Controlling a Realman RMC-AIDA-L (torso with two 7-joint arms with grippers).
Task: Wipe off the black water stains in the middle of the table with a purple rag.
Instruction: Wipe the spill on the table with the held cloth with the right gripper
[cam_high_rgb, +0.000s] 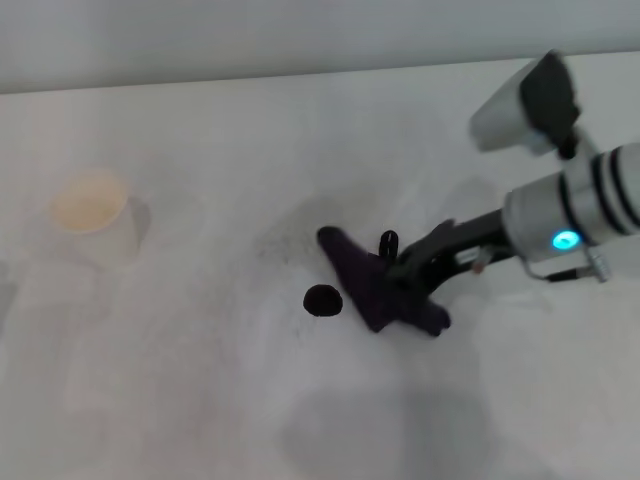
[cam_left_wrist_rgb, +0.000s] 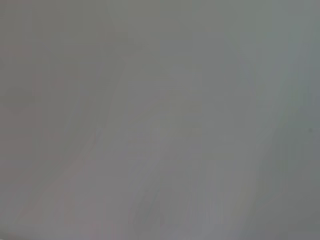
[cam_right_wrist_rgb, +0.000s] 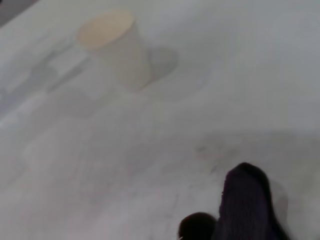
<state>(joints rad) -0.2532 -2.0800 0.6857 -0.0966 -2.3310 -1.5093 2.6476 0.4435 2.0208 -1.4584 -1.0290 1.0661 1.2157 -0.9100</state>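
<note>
head view first: our right arm reaches in from the right over the table (cam_high_rgb: 200, 400), and our right gripper (cam_high_rgb: 405, 268) is down at the purple rag (cam_high_rgb: 375, 285), its dark fingers clenched on the cloth's right-hand part. the rag lies spread on the white top near the middle, one corner pointing up and to the left, another lobe trailing toward the lower right. the black water stain (cam_high_rgb: 322, 300) sits just beside the rag's left edge, a small round spot, nearly touching the cloth but not covered. a small dark loop (cam_high_rgb: 388, 241) sticks up at the rag's upper edge. far off to the left stands a pale paper cup (cam_high_rgb: 93, 215), upright, well apart from the rag and the stain. our left arm is not in this view.

left wrist view: only a flat grey-white blur fills it; we cannot tell what surface it is, and no gripper shows.

right wrist view: the rag (cam_right_wrist_rgb: 247, 205) bulges dark at the lower edge, with the black spot (cam_right_wrist_rgb: 197, 227) right next to it, seemingly touching. the cup (cam_right_wrist_rgb: 117, 47) stands farther off on the table (cam_right_wrist_rgb: 75, 165), casting a soft shadow. faint grey smudges mark the top near the rag. our own fingers do not show here.
</note>
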